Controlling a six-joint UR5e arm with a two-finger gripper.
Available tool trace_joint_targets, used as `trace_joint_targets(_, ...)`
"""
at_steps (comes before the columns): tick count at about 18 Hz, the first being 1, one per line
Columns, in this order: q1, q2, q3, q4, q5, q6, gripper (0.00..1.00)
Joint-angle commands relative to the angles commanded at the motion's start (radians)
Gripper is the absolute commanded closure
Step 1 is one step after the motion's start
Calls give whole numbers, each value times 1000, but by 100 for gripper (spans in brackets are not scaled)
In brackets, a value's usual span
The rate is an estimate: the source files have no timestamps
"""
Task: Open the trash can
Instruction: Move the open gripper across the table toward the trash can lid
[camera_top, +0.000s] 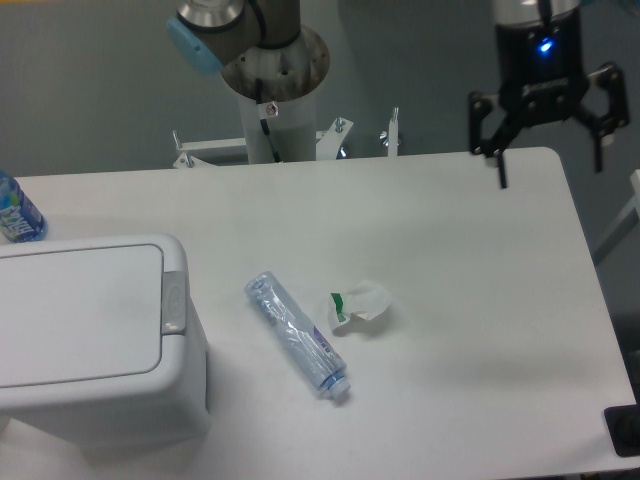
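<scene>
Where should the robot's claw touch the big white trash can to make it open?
Probably the grey push-button strip on the right edge of the trash can lid, pressed from straight above. The lid lies flat and shut with no handle showing, so there is little to pinch. The gripper hangs open over the table's far right corner.

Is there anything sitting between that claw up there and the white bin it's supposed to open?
The clear plastic bottle and crumpled wrapper lie on the table between gripper and trash can, but the open gripper hangs above them.
</scene>
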Motion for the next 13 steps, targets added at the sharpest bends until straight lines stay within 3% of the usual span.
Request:
trace_joint_targets(5, -135, -37, 9, 2, -2, -235, 0)
trace_joint_targets(13, -296, -87, 11, 2, -8, -341, 0)
